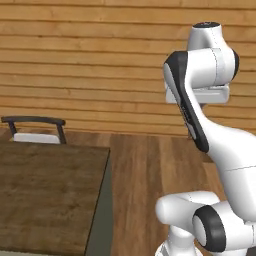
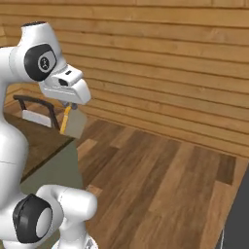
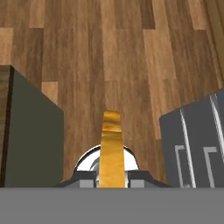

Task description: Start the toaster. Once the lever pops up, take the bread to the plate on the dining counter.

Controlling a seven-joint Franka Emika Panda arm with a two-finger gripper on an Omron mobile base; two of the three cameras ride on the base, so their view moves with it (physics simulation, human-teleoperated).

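Observation:
My gripper [image 2: 69,107] is shut on the bread [image 2: 74,122], a tan slice that hangs below the hand, above the wood floor. In the hand view the bread [image 3: 111,146] stands edge-on between the fingertips of the gripper [image 3: 111,178]. The dining counter [image 1: 45,195], a dark wood slab on an olive base, lies to the left of the arm. Its end is left of and below the slice, in the right base view [image 2: 36,141] and in the hand view [image 3: 33,140]. The toaster, its lever and the plate are out of view.
A bar stool [image 1: 35,129] with a dark curved back stands at the counter's far side, also seen as the stool [image 2: 34,109]. A dark grey cabinet [image 3: 197,144] stands to the right. Wood floor [image 2: 155,175] runs to a plank wall [image 1: 90,60].

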